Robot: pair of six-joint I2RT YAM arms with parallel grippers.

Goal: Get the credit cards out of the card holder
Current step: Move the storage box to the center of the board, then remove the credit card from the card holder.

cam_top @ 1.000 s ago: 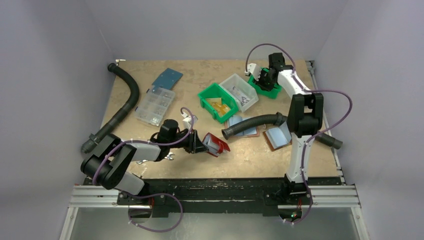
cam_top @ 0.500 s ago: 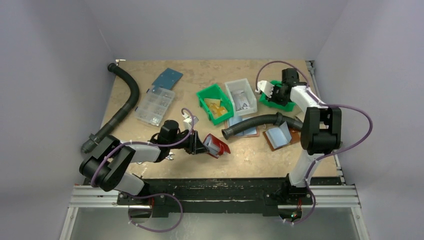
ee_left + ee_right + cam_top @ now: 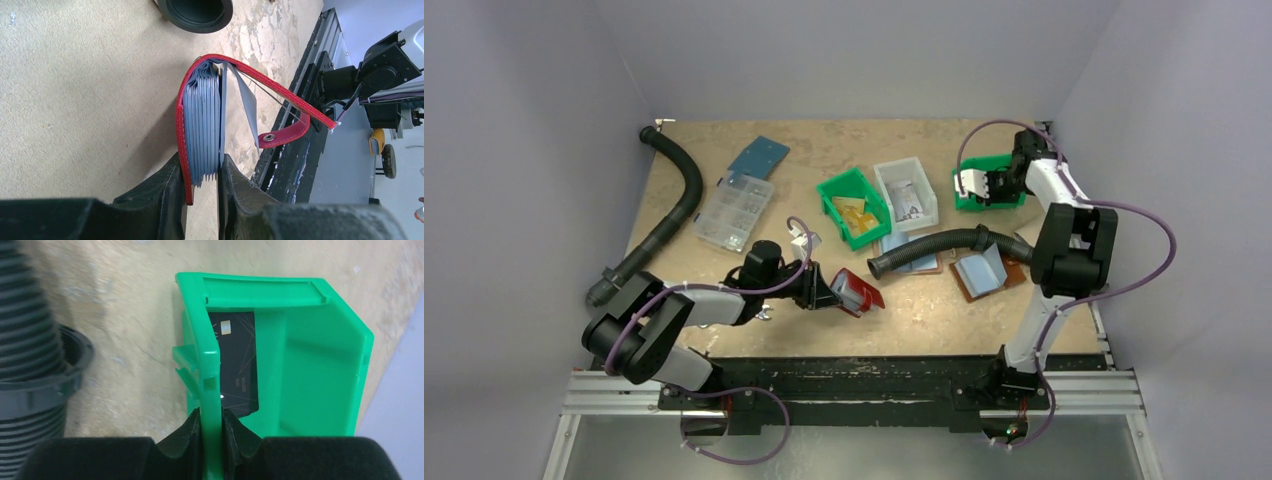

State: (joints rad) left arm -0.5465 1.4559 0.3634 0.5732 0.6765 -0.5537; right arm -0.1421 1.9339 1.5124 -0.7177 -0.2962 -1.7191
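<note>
The red card holder point(image 3: 858, 290) stands on edge near the table's front, partly open. My left gripper point(image 3: 832, 290) is shut on it. In the left wrist view my gripper point(image 3: 200, 176) clamps one red cover and a stack of pale blue-grey pockets point(image 3: 202, 125). The other cover arches away, with its red snap tab point(image 3: 282, 136) hanging. I cannot tell cards apart from pockets there. My right gripper point(image 3: 998, 186) is at the back right, shut point(image 3: 211, 426) on the wall of a small green bin point(image 3: 300, 360). A black card point(image 3: 240, 365) lies inside that bin.
A green bin of yellow-orange bits point(image 3: 854, 205) and a white bin point(image 3: 906, 190) stand mid-table. A black ribbed hose point(image 3: 934, 245) lies across two brown folders point(image 3: 979, 272). A clear organiser box point(image 3: 734, 212), a blue panel point(image 3: 759, 157) and a second hose point(image 3: 674, 205) are on the left.
My right gripper has dragged the small green bin to the right, toward the table's right edge. The left gripper and the card holder have stayed put.
</note>
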